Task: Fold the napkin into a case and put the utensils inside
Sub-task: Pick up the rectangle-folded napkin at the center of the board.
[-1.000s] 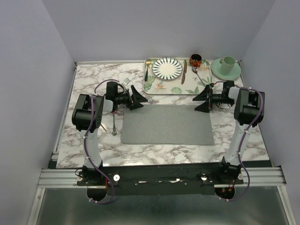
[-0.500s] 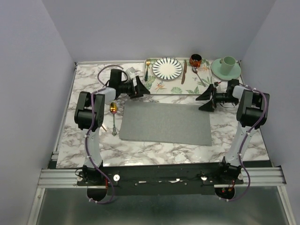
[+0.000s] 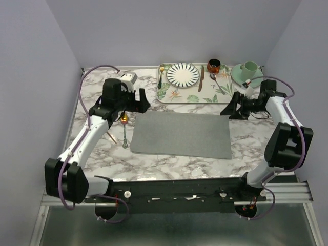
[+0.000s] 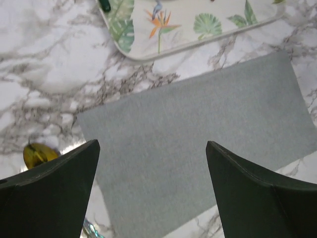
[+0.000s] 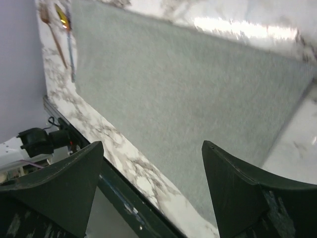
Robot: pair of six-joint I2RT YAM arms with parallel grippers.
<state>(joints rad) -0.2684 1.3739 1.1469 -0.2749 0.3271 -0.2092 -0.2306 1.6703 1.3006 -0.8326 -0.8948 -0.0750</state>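
Napkin (image 3: 180, 134) lies flat mid-table as a wide grey rectangle, its far edge just short of the tray (image 3: 177, 95). It is not yet the narrow case, so another lengthwise fold seems due.

Left gripper (image 3: 142, 101) hangs over the far-left corner with its jaws wide apart and nothing between them. Its wrist view shows that corner just beyond the left fingertip. Right gripper (image 3: 231, 108) is spread just as wide and empty at the far-right corner.

Spoon (image 3: 124, 121) and fork (image 5: 54, 39) wait on the marble just left of the cloth, and the spoon's bowl is close beside the far-left corner.

To do the fold well, I would:
- bring both grippers down onto their corners together and pinch the cloth right at the edge;
- lift only enough to clear the table;
- carry the far edge toward the near edge in step, so the cloth stays taut and square;
- lay edge on edge before letting go, since a skewed fold would give a crooked pocket.

Left fingers should come straight down, or they may knock the spoon.
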